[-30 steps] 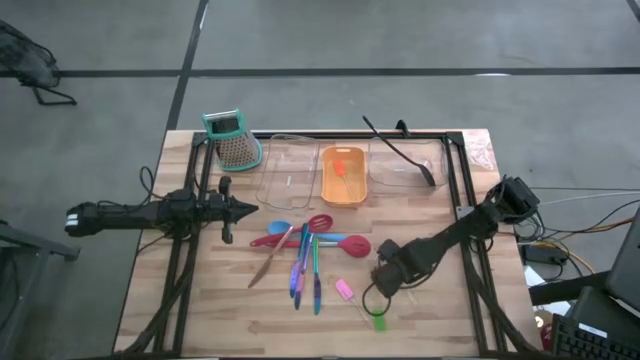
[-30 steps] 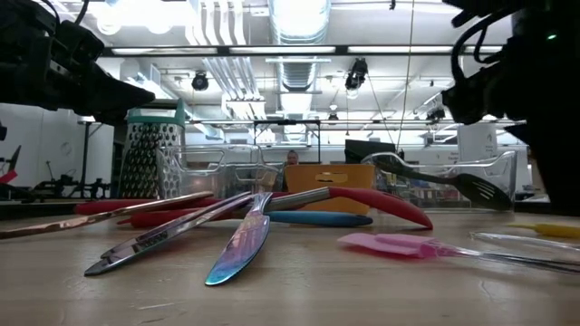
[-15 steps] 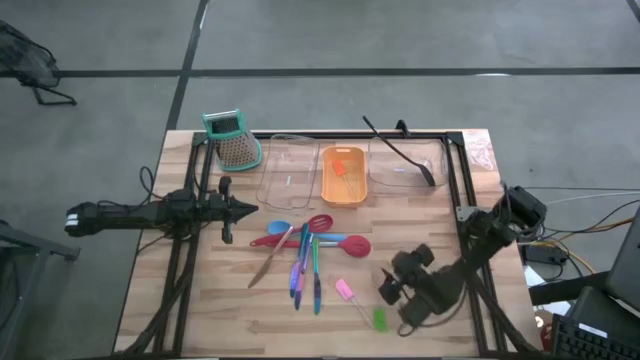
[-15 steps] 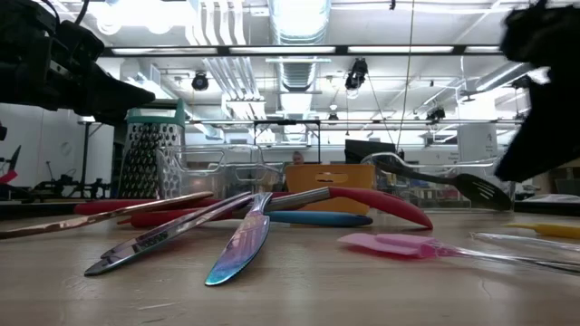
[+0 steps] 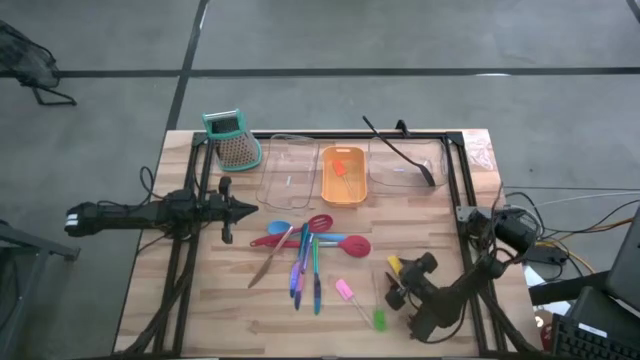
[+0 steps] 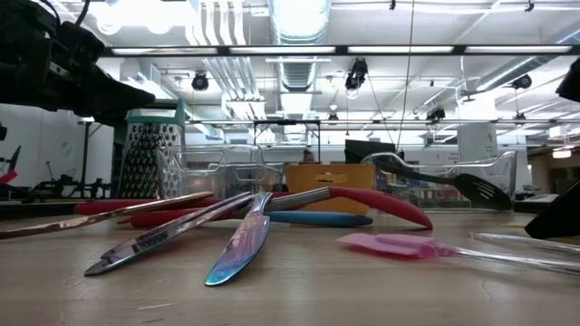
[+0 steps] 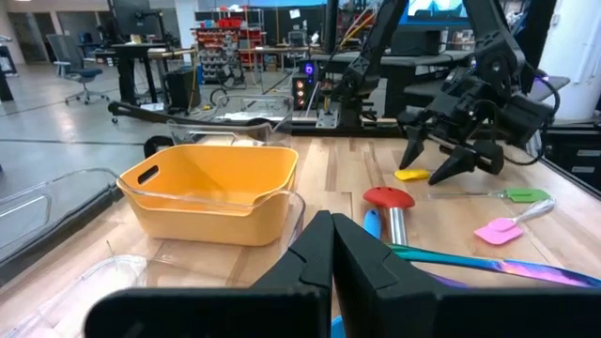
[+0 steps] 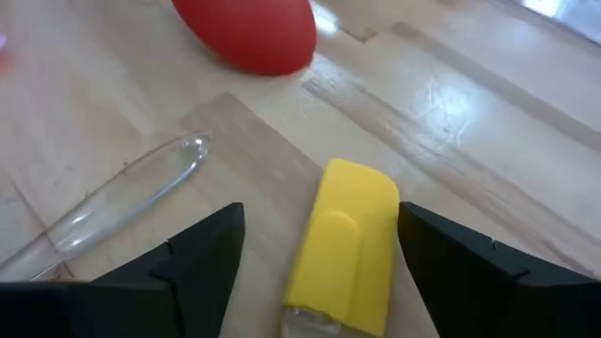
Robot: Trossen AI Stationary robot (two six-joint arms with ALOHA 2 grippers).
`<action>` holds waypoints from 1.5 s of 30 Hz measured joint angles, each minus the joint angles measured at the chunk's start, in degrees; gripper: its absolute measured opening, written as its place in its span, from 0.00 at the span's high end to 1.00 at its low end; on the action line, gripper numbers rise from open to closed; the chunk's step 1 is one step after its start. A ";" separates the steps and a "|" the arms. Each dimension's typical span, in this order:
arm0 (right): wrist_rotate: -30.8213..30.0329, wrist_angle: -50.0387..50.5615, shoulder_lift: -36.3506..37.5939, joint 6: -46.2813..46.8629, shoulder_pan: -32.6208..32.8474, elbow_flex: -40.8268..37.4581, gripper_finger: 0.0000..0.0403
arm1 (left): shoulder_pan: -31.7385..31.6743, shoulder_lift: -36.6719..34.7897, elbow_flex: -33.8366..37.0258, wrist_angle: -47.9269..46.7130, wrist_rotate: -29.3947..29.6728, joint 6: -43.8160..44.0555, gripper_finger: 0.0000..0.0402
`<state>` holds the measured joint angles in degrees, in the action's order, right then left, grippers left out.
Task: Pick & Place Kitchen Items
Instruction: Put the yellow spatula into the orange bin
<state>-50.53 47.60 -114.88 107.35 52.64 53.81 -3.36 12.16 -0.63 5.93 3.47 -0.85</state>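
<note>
Right claw (image 8: pixel 319 272) is spread wide, low over table nr its front-right corner. A yellow spatula (image 8: pixel 343 235) lies flat betw. the fingers, long axis in line with them, untouched. Left claw (image 7: pixel 331 253) is clenched, empty, well apart.

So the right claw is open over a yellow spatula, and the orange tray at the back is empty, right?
Not quite. The orange tray isn't empty: the high view shows a small orange piece lying in it. The rest holds: the right gripper is open, its fingers either side of the yellow spatula.
</note>
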 joint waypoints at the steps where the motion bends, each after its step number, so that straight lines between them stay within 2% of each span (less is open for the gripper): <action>1: -0.53 0.07 -0.66 0.76 0.24 0.06 0.33 | 0.01 0.00 -0.02 -0.05 0.01 0.00 0.99; 9: -1.90 1.26 -4.61 10.71 2.06 -0.09 0.40 | 0.00 0.00 0.00 -0.15 0.02 0.00 0.99; 13: -1.57 1.27 -4.71 10.93 2.06 -0.20 0.48 | 0.02 0.00 0.00 -0.19 0.02 -0.01 0.99; 17: -1.83 0.87 -4.71 9.25 2.04 -0.34 0.65 | 0.00 0.00 -0.01 -0.21 0.01 0.00 0.99; 21: -2.76 1.48 -4.57 7.22 2.04 -0.44 0.88 | 0.00 0.00 -0.01 -0.21 0.02 0.00 0.99; 23: -2.88 1.69 -4.22 5.64 2.01 -0.54 0.94 | 0.00 0.00 0.00 -0.26 0.02 0.00 0.99; 33: 1.73 9.17 3.41 5.27 1.76 -1.10 0.98 | 0.02 0.00 -0.01 -0.51 0.01 0.00 0.99; 38: -0.61 12.41 7.85 4.68 1.77 -1.01 0.99 | 0.00 0.00 -0.01 -0.50 0.02 0.00 0.99; 45: -2.13 12.92 8.99 5.03 1.80 -0.90 0.98 | 0.00 0.00 -0.02 -0.50 0.02 0.00 0.99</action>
<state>-52.66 60.52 -105.90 112.38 54.43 52.91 -3.36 12.16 -0.64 5.43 3.49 -0.84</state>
